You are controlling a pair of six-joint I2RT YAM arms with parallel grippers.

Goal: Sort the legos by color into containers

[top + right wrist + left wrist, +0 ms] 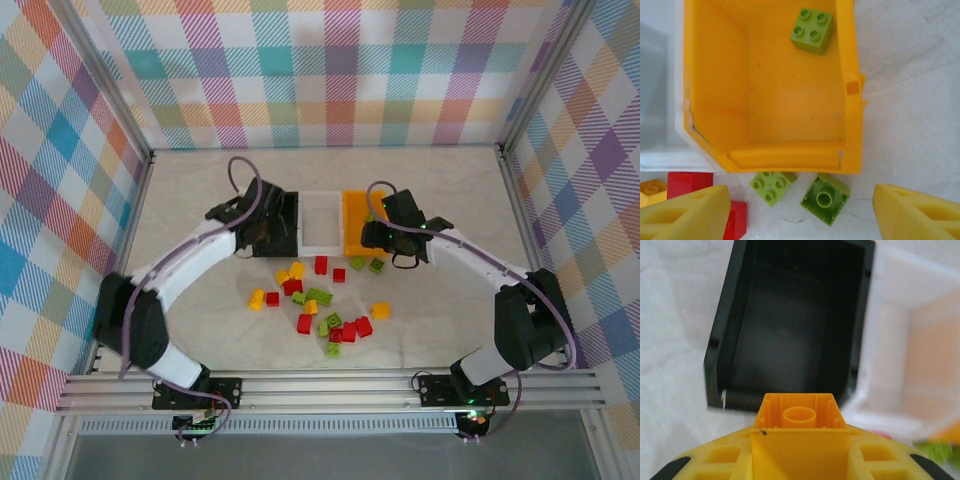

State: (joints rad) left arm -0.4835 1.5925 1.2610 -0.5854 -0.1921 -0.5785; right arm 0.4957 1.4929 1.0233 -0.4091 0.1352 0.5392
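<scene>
Left gripper (800, 460) clamped on yellow brick (800, 427), at near edge of black bin (715, 355). Right gripper (800, 200), jaws apart, empty, by orange bin (852, 100) containing one green brick (811, 30)

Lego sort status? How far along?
Done: one green brick sits in the orange bin. In hand: left jaws are shut on a yellow brick at the black bin, which looks empty; right jaws stand open. Left: the white bin looks empty, and most bricks lie loose on the table.
</scene>
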